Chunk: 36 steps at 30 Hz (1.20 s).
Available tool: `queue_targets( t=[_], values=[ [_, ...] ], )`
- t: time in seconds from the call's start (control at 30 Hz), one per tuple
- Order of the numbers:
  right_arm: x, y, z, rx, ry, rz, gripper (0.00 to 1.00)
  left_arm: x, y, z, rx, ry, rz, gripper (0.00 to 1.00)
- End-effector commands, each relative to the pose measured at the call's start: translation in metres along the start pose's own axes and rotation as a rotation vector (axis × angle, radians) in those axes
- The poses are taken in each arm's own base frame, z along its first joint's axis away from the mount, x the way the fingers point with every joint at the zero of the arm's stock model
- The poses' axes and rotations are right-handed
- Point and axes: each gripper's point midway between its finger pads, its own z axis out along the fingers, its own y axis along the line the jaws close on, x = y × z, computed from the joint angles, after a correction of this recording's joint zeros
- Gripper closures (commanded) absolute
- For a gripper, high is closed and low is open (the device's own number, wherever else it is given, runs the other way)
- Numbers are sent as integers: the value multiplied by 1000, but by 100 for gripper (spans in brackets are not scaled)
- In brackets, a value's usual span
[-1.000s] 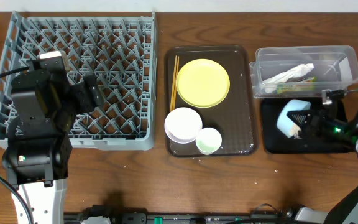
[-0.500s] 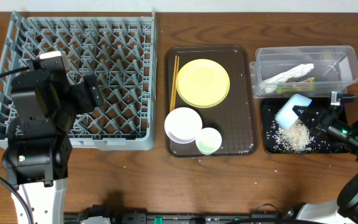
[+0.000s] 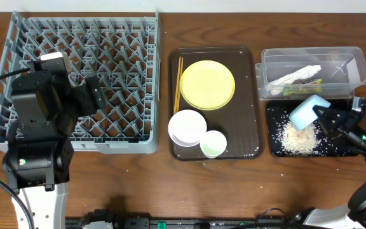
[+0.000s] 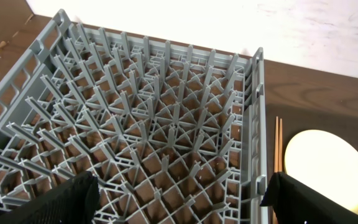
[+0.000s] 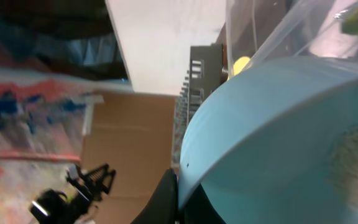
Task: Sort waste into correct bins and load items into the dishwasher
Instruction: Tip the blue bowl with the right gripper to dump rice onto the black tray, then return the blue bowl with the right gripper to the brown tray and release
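Brown wooden bench under everything, and out at 9 o'clock the grey dish rack sat empty. The left gripper stayed parked over it, jaws spread wide and holding nothing, unmoved through the last second.

Centre stage, the dark serving tray kept its load untouched: chopsticks and yellow plate toward 12 o'clock, white bowl and small cup toward 6. Up at 2 o'clock the clear tub held the tissue and the wrapper.

Then the action, at 3 o'clock! The right gripper, jaws clamped on the rim of the light blue bowl, had tipped it over the black tray. A pale heap of crumbs lay on the tray floor, where a second earlier none showed. The bowl had since swung up toward the tub, tilted above the heap. By my read the food waste was mostly binned, and the bowl looked due for the rack, right across the bench.
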Motion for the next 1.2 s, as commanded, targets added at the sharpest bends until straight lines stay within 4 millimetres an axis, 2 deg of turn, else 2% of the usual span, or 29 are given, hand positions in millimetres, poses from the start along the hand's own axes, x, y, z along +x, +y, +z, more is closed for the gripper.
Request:
queue_targets(
  t=[0.0,0.27,1.03,1.17],
  values=[
    [-5,5,-9,-46,-34,75,99,-8,-2,-5,4,-22,11,11],
    [-10,4,-18,-46,-65,99,99,-8,-2,-5,4,-22,11,11],
    [-10,6,-19,-47,-66,131,99,-8,-2,-5,4,-22,11,11],
    [-7,7,-17,-31,-63,67,99,-8,-2,-5,4,-22,11,11]
  ],
)
